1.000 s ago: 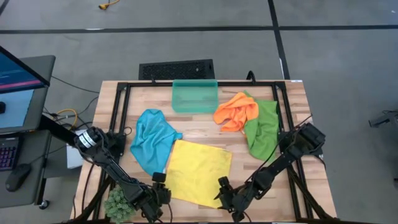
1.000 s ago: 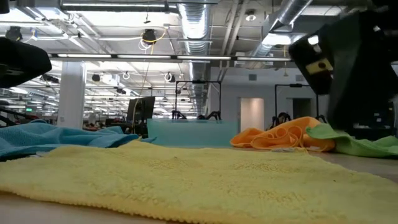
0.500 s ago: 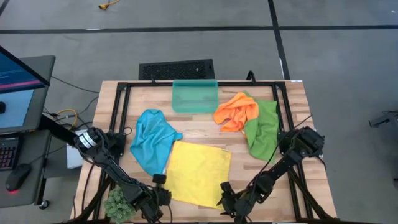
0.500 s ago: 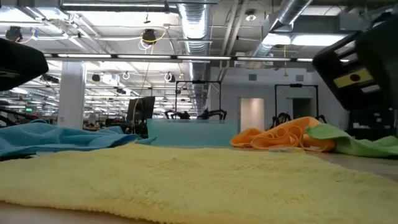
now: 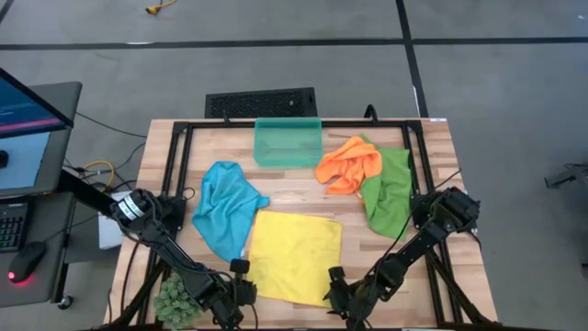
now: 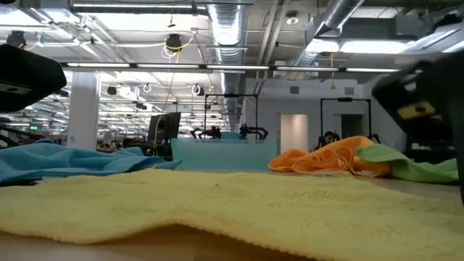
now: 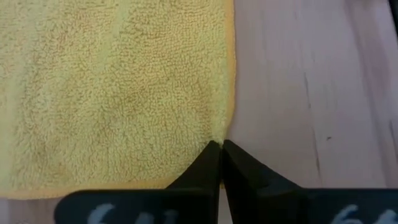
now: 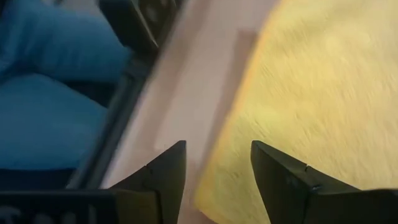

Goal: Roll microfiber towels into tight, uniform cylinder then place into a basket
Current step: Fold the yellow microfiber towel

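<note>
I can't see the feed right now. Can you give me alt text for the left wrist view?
The left pincer is shut on the side edge of the yellow towel near its corner. The towel lies flat and fills most of the view, with bare wooden table beside it.

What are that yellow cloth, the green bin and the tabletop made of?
Yellow cloth: looks like soft looped pile, probably microfiber, matte with a stitched edge. Green bin: seemingly see-through plastic, slightly glossy. Tabletop: pale wood planks showing grain.
</note>
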Robot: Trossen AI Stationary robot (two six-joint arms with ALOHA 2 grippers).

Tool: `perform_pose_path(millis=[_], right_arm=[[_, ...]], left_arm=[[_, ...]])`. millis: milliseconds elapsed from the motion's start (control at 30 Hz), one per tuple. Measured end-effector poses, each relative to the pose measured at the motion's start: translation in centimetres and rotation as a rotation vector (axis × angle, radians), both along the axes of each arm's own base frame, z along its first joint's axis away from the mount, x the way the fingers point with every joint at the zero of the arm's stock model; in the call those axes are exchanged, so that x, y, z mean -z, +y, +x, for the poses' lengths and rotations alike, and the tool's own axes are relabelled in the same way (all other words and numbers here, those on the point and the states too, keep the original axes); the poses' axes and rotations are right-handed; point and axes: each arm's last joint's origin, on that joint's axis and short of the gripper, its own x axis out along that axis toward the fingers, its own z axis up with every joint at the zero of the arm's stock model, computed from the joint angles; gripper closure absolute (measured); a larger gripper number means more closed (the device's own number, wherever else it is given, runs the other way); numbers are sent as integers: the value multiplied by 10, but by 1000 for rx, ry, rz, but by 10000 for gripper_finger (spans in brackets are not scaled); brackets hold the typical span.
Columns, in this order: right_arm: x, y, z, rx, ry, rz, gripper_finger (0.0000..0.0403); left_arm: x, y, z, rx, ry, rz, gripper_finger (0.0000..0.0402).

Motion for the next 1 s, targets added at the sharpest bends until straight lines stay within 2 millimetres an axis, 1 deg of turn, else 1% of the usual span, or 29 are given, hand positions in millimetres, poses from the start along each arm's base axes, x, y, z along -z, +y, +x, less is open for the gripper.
perform_pose_path(millis=[267, 400, 633, 800, 1000], right_arm=[[3, -2, -3, 30, 54, -4, 200], [8, -3, -4, 86, 101, 0, 200], [10, -3, -8, 94, 103, -26, 203], [15, -6, -8, 107, 128, -67, 233], [19, -8, -8, 132, 118, -100, 301]], left_arm=[[0, 0, 0, -5, 2, -5, 398], [0, 0, 0, -4, 7, -8, 398], [0, 0, 0, -10, 11, -13, 397], [-1, 2, 2, -18, 14, -19, 397], [-1, 4, 5, -22, 27, -34, 397]])
